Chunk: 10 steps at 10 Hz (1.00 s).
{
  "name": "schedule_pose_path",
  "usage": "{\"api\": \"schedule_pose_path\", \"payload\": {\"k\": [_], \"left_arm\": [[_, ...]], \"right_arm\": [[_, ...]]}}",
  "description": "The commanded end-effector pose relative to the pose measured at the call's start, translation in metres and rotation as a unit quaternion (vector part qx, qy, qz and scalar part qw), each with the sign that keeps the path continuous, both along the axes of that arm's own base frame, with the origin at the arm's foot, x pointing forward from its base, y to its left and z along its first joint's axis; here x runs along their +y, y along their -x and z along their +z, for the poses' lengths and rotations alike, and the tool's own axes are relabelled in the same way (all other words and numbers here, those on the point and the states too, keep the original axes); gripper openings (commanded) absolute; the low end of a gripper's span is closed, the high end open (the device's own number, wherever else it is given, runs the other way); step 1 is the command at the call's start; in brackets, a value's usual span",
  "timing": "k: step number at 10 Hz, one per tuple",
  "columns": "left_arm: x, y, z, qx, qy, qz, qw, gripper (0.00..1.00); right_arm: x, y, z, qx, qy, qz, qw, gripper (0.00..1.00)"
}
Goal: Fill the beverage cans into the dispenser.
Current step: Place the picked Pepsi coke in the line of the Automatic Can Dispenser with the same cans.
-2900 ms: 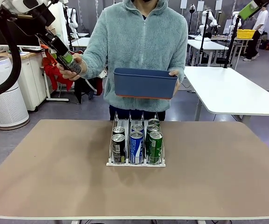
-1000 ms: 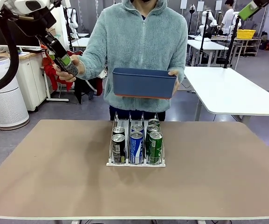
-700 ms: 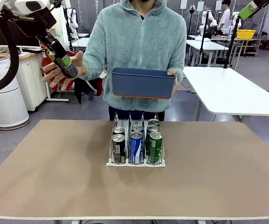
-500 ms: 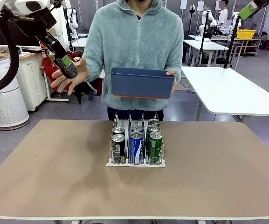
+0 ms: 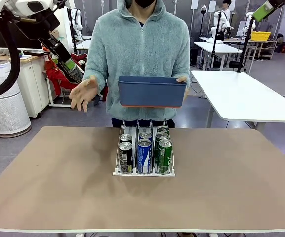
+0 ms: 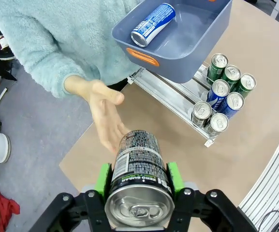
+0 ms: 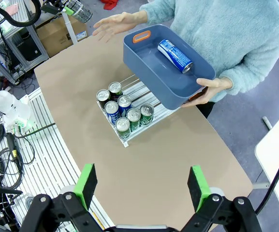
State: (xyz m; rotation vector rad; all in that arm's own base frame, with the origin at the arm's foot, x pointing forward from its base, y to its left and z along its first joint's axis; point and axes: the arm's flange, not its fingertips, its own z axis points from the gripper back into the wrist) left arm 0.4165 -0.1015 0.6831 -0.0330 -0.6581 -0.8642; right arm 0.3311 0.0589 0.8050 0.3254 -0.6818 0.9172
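My left gripper (image 5: pixel 63 58) is raised at the far left, shut on a dark can (image 5: pixel 70 68) that points down toward the table. In the left wrist view that dark can (image 6: pixel 139 174) sits between the green pads (image 6: pixel 103 179), silver top toward the camera. The dispenser (image 5: pixel 143 173) stands mid-table with several cans in its three lanes: dark (image 5: pixel 125 157), blue (image 5: pixel 144 155), green (image 5: pixel 164 155). One blue can (image 7: pixel 174 54) lies in the bin. My right gripper (image 7: pixel 141 186) hangs open high above the table, nothing between its fingers.
A person at the far side holds a dark-blue bin (image 5: pixel 152 91) with one hand above the dispenser's back end. Their other hand (image 5: pixel 83 94) is open, just below and apart from my held can. A white table (image 5: pixel 246 96) stands at the back right.
The person's hand has let go of the dark can and dropped down and away from it. My left gripper keeps the can in the same spot. The bin has shifted slightly.
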Motion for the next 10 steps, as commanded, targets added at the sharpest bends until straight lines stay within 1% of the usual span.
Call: {"api": "schedule_pose_path", "payload": {"k": [1, 10], "left_arm": [[0.0022, -0.0003, 0.0011, -0.001, 0.005, -0.001, 1.0, 0.0], [0.0022, -0.0003, 0.0011, -0.001, 0.005, -0.001, 1.0, 0.0]], "right_arm": [[0.0014, 0.0035, -0.004, 0.002, 0.0, -0.004, 1.0, 1.0], [0.0014, 0.0035, -0.004, 0.002, 0.0, -0.004, 1.0, 1.0]]}}
